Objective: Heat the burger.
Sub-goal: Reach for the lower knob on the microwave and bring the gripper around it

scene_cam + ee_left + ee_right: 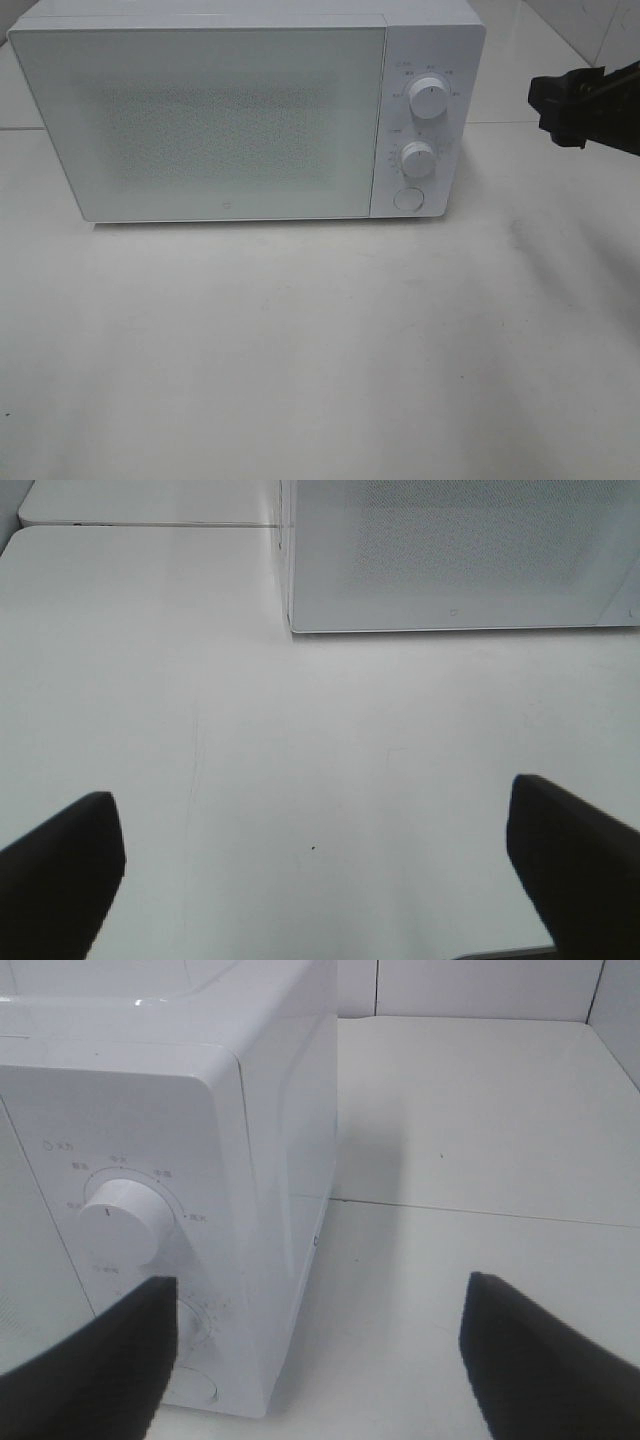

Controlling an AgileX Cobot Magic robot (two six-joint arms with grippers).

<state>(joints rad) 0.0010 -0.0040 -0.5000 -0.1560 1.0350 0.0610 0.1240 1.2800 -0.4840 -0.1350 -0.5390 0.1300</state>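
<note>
Microwave (200, 120) shut, burger nowhere in sight, maybe inside, can't tell; left gripper (315, 870) and right gripper (315, 1360), at its three o'clock, both gape empty, nothing on the dials (428, 97) yet

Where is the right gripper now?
The right gripper is at the high view's right edge, right of the microwave, level with its upper knob.

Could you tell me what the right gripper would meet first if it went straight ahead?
The open right gripper would probably first meet the microwave, at its right side wall; depth is unclear.
</note>
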